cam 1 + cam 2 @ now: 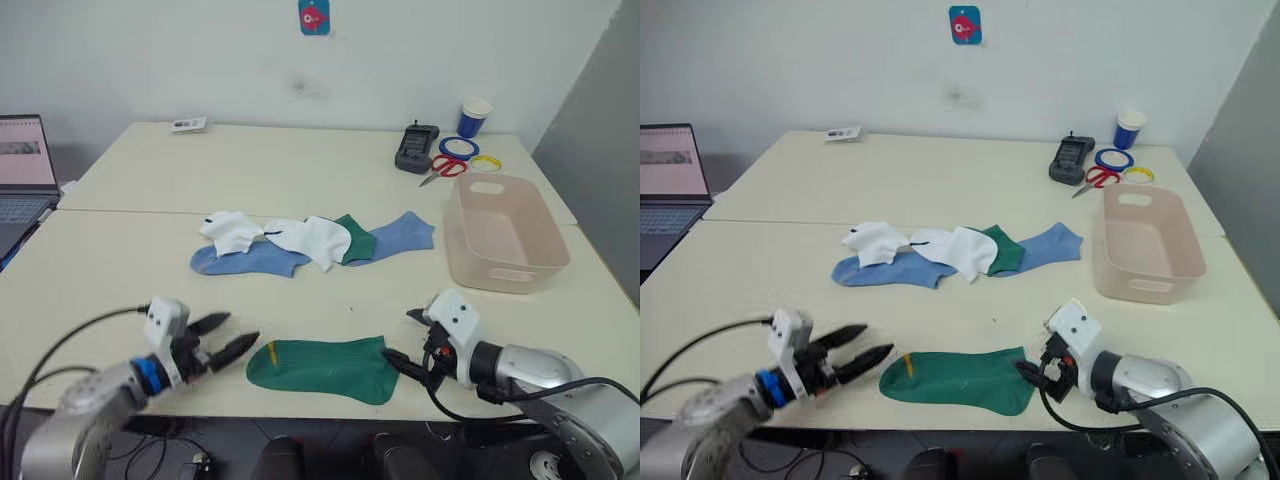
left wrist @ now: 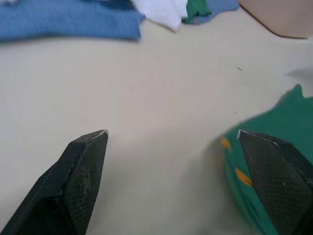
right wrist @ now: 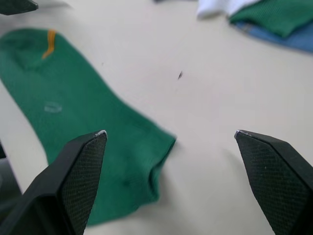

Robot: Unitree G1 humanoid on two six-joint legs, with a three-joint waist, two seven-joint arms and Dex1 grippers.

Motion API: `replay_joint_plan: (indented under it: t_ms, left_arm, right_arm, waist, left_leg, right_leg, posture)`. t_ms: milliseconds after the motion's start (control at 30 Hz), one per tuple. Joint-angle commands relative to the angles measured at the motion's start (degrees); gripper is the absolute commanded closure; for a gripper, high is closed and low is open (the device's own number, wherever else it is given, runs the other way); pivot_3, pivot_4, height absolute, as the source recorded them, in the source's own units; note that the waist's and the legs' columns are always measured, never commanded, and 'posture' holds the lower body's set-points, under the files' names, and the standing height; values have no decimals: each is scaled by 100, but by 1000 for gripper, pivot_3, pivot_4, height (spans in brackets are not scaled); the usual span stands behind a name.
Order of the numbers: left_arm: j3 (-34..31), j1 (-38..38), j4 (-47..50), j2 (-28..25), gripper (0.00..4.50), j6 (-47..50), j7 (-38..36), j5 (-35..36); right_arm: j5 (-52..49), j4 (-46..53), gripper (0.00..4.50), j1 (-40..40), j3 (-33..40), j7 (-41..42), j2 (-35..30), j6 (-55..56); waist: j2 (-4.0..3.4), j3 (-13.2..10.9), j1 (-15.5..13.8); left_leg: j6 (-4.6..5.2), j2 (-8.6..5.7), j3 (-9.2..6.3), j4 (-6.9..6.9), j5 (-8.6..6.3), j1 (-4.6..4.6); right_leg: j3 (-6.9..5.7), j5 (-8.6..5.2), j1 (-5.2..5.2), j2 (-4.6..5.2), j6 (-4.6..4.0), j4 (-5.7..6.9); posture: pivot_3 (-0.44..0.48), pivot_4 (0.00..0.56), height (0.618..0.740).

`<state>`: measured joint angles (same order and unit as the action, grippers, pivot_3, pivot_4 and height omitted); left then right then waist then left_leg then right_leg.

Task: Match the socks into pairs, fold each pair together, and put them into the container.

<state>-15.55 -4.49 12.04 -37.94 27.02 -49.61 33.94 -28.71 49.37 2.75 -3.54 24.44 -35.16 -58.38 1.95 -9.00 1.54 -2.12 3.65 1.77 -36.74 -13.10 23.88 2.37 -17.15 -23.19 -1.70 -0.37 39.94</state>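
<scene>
One dark green sock lay flat and apart, nearer the robot than the mixed sock heap, seemingly awaiting its mate, with the left gripper and right gripper released at its ends; the container stood right of the heap.

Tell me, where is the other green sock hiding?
In the left eye view, the second green sock lies mid-table in the row of socks, partly under a white sock and overlapping a light blue sock, left of the pink container.
</scene>
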Motion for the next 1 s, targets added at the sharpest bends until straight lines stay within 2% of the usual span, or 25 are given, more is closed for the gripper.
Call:
replay_joint_plan:
  t_ms: [33,100,300,400,500,600,667,767,1000]
  left_arm:
    - [458,1152,-716,-440,62,-536,-822,-405]
    - [666,1571,-892,-657,62,-443,-1232,-404]
    - [961,2253,-997,-736,62,4,-1574,-290]
    - [1054,2441,-886,-636,62,140,-1522,-276]
    - [1099,2572,-763,-507,62,266,-1402,-235]
    - [1140,2621,-681,-446,62,305,-1390,-283]
    - [1161,2639,-606,-433,62,309,-1381,-294]
    - [1170,2651,-501,-432,62,359,-1367,-266]
    - [1149,2634,-304,-379,62,395,-1282,-242]
  right_arm:
    - [-87,256,0,281,632,52,-172,167]
    - [-110,255,0,356,892,91,-306,100]
    - [40,-5,0,435,1087,49,-506,181]
    - [249,-231,0,536,879,49,-536,402]
    - [690,-773,0,1019,257,-140,-377,635]
    - [1009,-1493,0,1621,-185,-422,127,735]
    - [1203,-2468,0,2298,-423,-717,874,904]
    - [1529,-3631,0,2935,-557,-928,1486,1238]
    - [1729,-6664,0,4290,-211,-1055,2465,2355]
  waist:
    - [11,-11,-19]
    - [22,-12,9]
    - [20,-15,60]
    - [19,-15,50]
    - [16,-20,73]
    - [15,-22,102]
    - [15,-23,116]
    - [13,-25,133]
    - [11,-27,103]
  left_leg:
    - [0,-6,-1,-1,0,4]
    - [0,-6,2,-1,0,7]
    - [2,1,6,14,-2,7]
    - [2,1,-1,18,-1,5]
    - [2,0,4,16,-1,-2]
    - [2,0,5,7,-1,-2]
    - [2,-1,5,6,0,-3]
    - [1,-2,4,2,0,2]
    - [1,5,8,1,0,10]
  right_leg:
    - [-3,1,-2,-4,1,0]
    - [1,1,-1,-11,2,-7]
    - [10,-7,-6,-14,13,-8]
    - [-1,-9,-6,-21,10,-3]
    - [6,-8,-6,-22,10,1]
    - [6,1,-4,-21,14,5]
    - [8,3,-4,-21,15,8]
    - [9,4,-6,-25,13,10]
    - [11,14,-7,-12,-6,7]
  posture:
    - [0,150,732]
    - [0,150,732]
    - [0,150,732]
    - [0,150,732]
    - [0,150,732]
    - [0,150,732]
    - [0,150,732]
    - [0,150,732]
    - [0,150,732]
